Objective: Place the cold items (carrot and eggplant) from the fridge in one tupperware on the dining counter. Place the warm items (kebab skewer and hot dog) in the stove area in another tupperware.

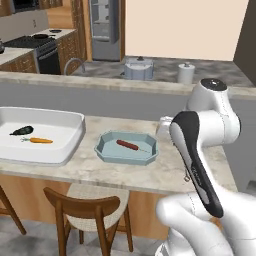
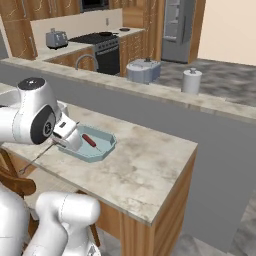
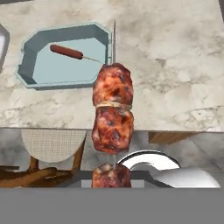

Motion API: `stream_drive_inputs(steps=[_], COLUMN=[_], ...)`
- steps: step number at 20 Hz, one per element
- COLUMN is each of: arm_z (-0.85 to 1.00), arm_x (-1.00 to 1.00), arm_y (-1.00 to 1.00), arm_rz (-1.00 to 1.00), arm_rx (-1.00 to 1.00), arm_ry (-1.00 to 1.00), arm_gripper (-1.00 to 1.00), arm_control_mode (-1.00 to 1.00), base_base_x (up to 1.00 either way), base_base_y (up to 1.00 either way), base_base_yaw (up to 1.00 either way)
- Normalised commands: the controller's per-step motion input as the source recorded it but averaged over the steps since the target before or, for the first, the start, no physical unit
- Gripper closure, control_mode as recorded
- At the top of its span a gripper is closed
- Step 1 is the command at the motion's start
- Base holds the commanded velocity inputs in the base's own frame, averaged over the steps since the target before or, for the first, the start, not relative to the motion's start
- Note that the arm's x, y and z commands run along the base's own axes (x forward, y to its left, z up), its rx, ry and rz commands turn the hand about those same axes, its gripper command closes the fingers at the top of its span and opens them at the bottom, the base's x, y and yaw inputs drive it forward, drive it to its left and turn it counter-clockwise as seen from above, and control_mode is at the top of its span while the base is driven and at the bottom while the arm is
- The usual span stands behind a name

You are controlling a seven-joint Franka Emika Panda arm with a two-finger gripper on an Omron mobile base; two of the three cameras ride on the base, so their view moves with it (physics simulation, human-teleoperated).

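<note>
Hand (image 3: pixel 112 177) grips kebab skewer (image 3: pixel 112 118) | hot dog (image 3: pixel 66 51) in tupperware (image 3: pixel 35 65) (blue)

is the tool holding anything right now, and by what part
Yes: the kebab skewer, gripped at its near end by the lowest meat chunk. Its thin tip points past the right side of the blue tupperware holding the hot dog.

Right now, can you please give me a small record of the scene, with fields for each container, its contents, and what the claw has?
white rectangular tray: dark eggplant and orange carrot inside
pale blue octagonal tupperware: red hot dog inside
claw: shut on the browned meat kebab skewer
skewer position: in the hand view, over the edge of the marble dining counter, not yet in the tupperware
remaining step: likely lowering the skewer beside the hot dog
</note>
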Motion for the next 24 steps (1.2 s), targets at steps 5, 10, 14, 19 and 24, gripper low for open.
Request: stream_drive_inputs(steps=[5,10,14,19,24], arm_z=[-0.07,-0.31,-0.49,-0.38,-0.45], arm_x=[0.81,0.62,0.15,0.69,0.77], arm_y=[0.07,0.3,0.39,0.22,0.03], arm_rz=[0.65,0.56,0.51,0.34,0.39], arm_rx=[-0.28,-0.24,-0.33,-0.12,0.0], arm_ry=[0.0,0.01,0.15,0.22,0.22], arm_gripper=[1.0,1.0,1.0,1.0,1.0], arm_control_mode=[-1.0,-1.0,-1.0,-1.0,-1.0], base_base_x=[0.0,0.0,0.0,0.0,0.0], base_base_y=[0.0,0.0,0.0,0.0,0.0], base_base_yaw=[0.0,0.0,0.0,0.0,0.0])
